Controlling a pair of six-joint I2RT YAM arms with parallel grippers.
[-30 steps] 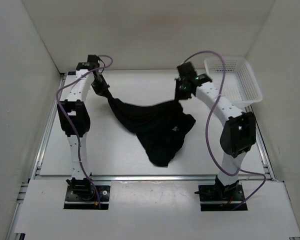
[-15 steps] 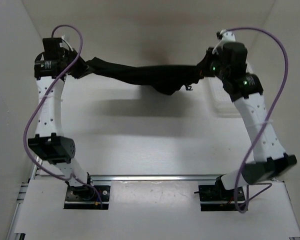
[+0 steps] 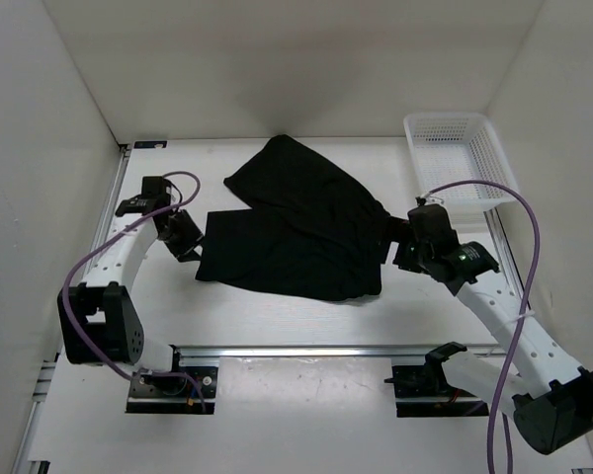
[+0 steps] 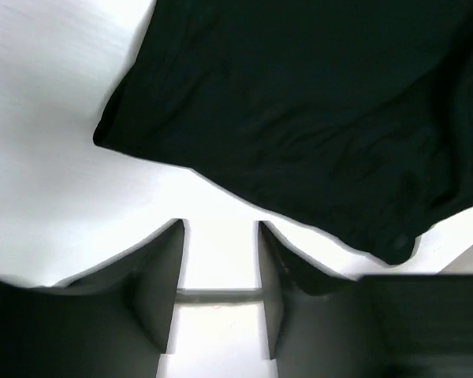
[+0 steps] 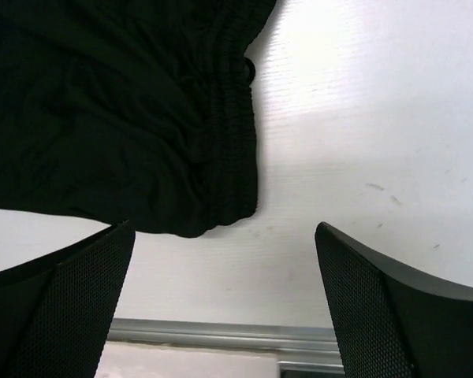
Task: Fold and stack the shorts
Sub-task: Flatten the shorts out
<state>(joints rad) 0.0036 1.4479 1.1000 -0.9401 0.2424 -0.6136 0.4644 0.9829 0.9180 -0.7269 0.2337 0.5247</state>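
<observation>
While the shorts (image 3: 296,232) lie spread flat on the white counter (image 3: 277,311), roughly at its middle, neither arm has any hold on them. One leg reaches toward the far wall, the other toward the left, and the gathered waistband (image 5: 230,142) sits at the right end of the cloth. The left gripper (image 3: 183,237) is well above the counter, just beside the left leg's edge, its fingers (image 4: 162,291) parted a modest way with only bare counter showing between them. The right gripper (image 3: 405,249) sits just beside the waistband end, its fingers (image 5: 63,303) spread wide and empty, the black fabric lying ahead of them. A white mesh basket (image 3: 494,168) stands at the far right corner, apart from the shorts.
</observation>
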